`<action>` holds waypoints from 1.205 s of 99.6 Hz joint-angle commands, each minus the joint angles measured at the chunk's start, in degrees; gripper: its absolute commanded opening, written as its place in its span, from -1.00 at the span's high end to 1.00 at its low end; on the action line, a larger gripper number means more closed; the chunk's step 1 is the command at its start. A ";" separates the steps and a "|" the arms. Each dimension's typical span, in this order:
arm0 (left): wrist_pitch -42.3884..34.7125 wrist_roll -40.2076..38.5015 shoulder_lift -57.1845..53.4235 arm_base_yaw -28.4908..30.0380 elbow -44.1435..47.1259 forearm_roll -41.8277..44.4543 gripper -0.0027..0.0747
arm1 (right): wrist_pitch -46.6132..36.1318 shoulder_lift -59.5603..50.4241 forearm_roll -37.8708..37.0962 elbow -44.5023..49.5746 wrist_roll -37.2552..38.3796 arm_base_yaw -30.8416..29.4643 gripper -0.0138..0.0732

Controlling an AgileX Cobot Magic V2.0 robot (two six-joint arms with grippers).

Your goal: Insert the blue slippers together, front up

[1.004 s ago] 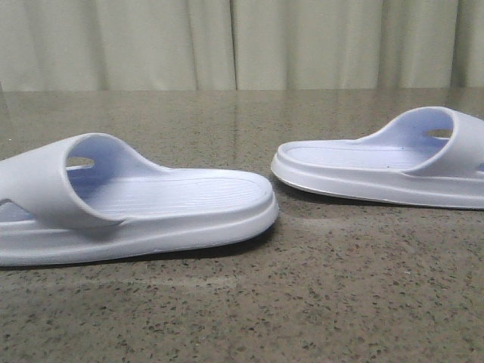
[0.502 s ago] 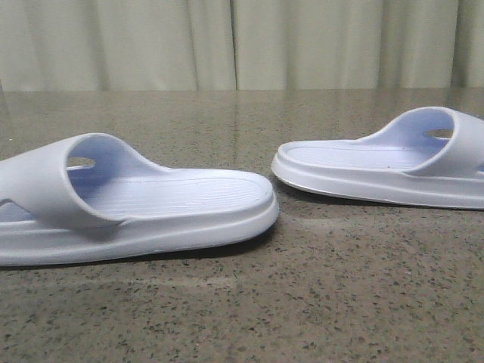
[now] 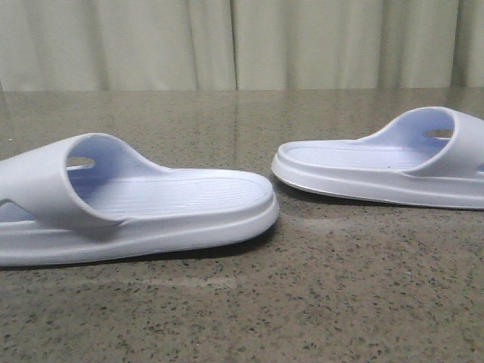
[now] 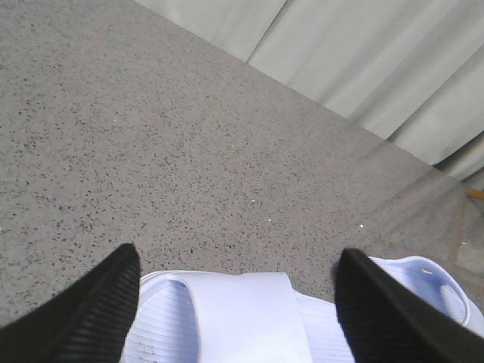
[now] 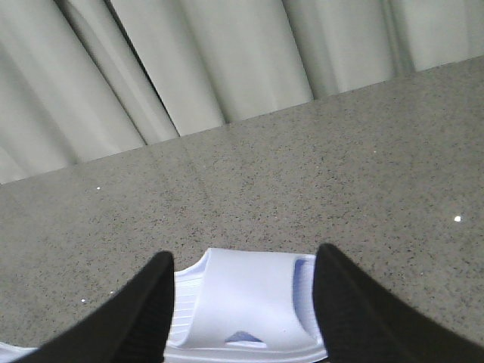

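Your front view shows both slippers, the left slipper and right slipper, apart on the tabletop, no arms. Only wrist views show each gripper, left gripper and right gripper, spread wide above a strap.

Both pale slippers and both grippers run past the frame edges.

In the front view, the near pale blue-white foam slide slipper loses its toe end past the left edge of the picture, and the far pale blue-white foam slide slipper, toward the right of the speckled grey stone counter, is cut at the right edge; neither arm shows there. In the left wrist view only the tips of the black ribbed fingers of the left gripper are visible, its body cropped, and the slipper's sole is partly hidden below the frame. The right gripper is cropped alike, its black fingers covering the slipper's sides.
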 commanded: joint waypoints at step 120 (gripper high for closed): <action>-4.63 -13.81 23.36 -0.40 3.09 -6.74 -0.32 | -6.17 1.38 1.93 -1.89 -0.08 -0.34 -0.13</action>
